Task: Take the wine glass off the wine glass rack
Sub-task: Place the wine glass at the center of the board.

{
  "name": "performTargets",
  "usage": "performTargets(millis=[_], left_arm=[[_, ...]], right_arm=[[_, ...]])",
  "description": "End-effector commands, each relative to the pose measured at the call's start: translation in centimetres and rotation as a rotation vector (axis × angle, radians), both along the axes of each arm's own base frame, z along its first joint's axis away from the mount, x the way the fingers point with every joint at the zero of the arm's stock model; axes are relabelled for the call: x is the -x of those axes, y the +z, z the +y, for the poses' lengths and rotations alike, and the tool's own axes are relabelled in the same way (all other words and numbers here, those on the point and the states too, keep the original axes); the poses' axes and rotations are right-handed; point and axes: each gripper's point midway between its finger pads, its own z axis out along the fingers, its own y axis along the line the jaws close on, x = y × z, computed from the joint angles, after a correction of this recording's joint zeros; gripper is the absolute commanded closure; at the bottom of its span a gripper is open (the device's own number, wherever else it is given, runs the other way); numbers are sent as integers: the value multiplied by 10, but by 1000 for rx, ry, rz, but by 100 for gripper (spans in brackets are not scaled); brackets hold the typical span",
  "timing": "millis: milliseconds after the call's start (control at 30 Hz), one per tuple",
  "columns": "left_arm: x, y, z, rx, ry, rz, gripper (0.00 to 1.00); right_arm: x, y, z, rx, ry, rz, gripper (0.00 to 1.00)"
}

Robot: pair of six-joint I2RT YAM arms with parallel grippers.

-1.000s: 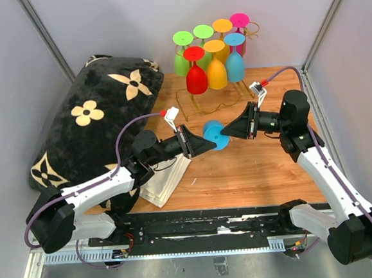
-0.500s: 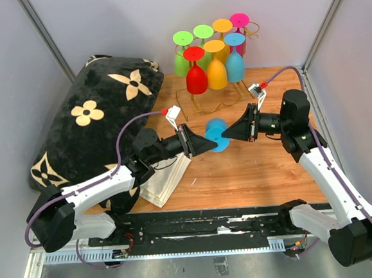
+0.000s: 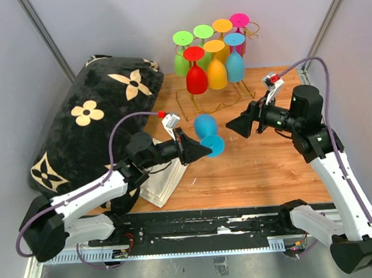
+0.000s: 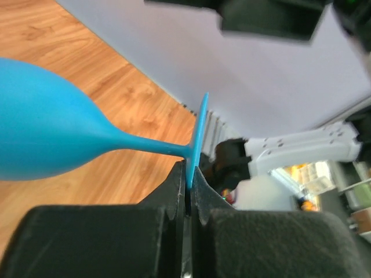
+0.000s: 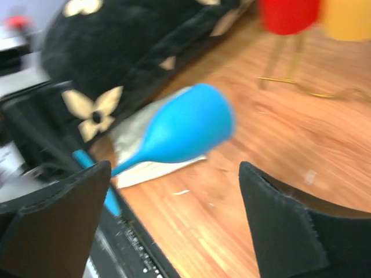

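I note the thin gold wire wine glass rack (image 3: 195, 103) standing at the far edge of the table, and it carries seven coloured plastic glasses hung bowl-down by their feet: two green glasses (image 3: 181, 63), two orange glasses (image 3: 217, 72), one red glass (image 3: 196, 79), one pink glass (image 3: 239, 20) and one pale blue glass (image 3: 234, 66). The blue plastic wine glass (image 3: 204, 126) is off the rack. It is held above the wood in front of the stand, well apart from the hanging glasses. The left gripper (image 3: 206, 151) has its two fingers pressed together on the thin round foot of this glass (the left wrist view shows the disc edge-on between the pads), with the stem roughly level and the bowl pointing away from the arm. The right gripper (image 3: 231, 126) hangs just beside the glass on the opposite side. Its fingers are spread wide and hold nothing, and the right wrist view, though blurred, shows the blue bowl in front of the gap without contact. The surface is a brown wood-grain table top (image 3: 265, 168). A large black plush cushion with beige flower motifs (image 3: 100, 113) leans over its left side, and a folded white cloth (image 3: 162, 183) lies beneath the left arm. Plain grey walls (image 3: 125, 21) close the cell on three sides, and a metal mounting rail (image 3: 180, 226) runs along the near edge.
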Motion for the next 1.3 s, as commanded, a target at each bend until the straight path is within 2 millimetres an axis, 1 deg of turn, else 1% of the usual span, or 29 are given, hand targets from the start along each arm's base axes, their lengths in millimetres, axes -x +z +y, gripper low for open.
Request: performTargets(millis=[0,67,100,167,233,300,367,400,567,667,700,867,1000,1133,1267], left_arm=[[10,-32,28,-221,-3,-361,99],[21,-46,38,-290,-57,-448,99],[31,-51,43,-305,-101,-498,100],[48,-62,50,-318,-181,-583,99],[56,-68,57,-318,-204,-637,99],[61,-71,61,-305,-210,-681,99],[70,-68,62,-270,-243,-737,100],[74,-65,62,-252,-260,-753,99],[94,-55,59,-173,-374,-796,100],[101,-47,57,-137,-420,-820,99],[102,-44,56,-130,-430,-829,99],[104,-28,54,-97,-435,-862,99],[106,-19,53,-65,-436,-871,99],[108,-17,53,-62,-456,-867,99],[109,-14,54,-56,-458,-873,99]], right_arm=[[-34,-22,-69,260,-443,-12,4],[-39,-29,-88,289,-558,24,0],[-39,-31,-91,274,-585,58,1],[-38,-33,-87,170,-546,161,2],[-40,-27,-67,-8,-421,249,2],[-37,-15,-44,-158,-258,276,0],[-31,-6,-27,-240,-125,272,1],[-27,-3,-22,-259,-83,272,2],[-8,-3,-7,-212,72,263,3],[2,-8,-3,-188,144,283,7],[6,-9,-3,-173,169,293,10],[26,-14,1,-144,277,382,15],[43,-18,13,-102,353,397,17],[49,-18,14,-78,385,372,20],[56,-10,19,-107,456,384,23]])
